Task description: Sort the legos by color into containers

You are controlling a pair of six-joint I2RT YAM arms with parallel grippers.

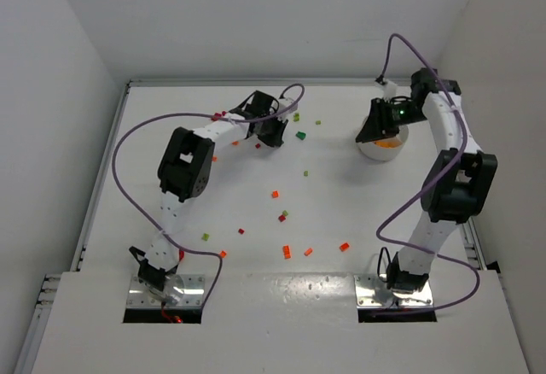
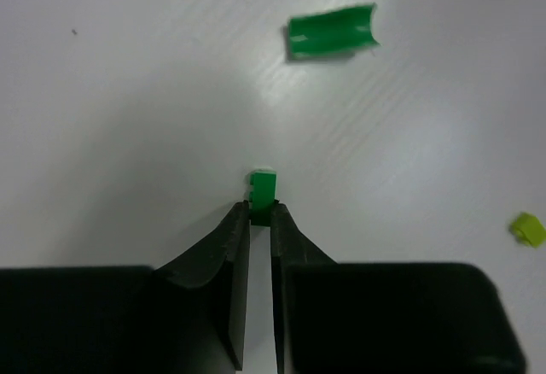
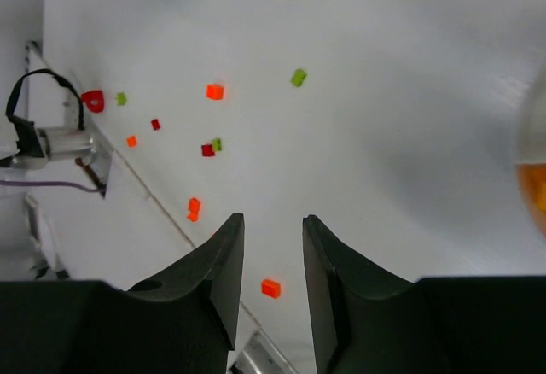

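My right fingers are hanging parted above the white counter, gripping nothing; one orange brick is showing through the gap. Legos are lying scattered further out, orange, red and green, mostly well apart; a dark red brick is touching a green brick. The dish is showing at the right edge, blurred, holding orange pieces. A metal bracket with cables is sitting far left.

the table middle is wide open, just tiny legos dotted about; the right gripper hangs over the white dish and covers part of it
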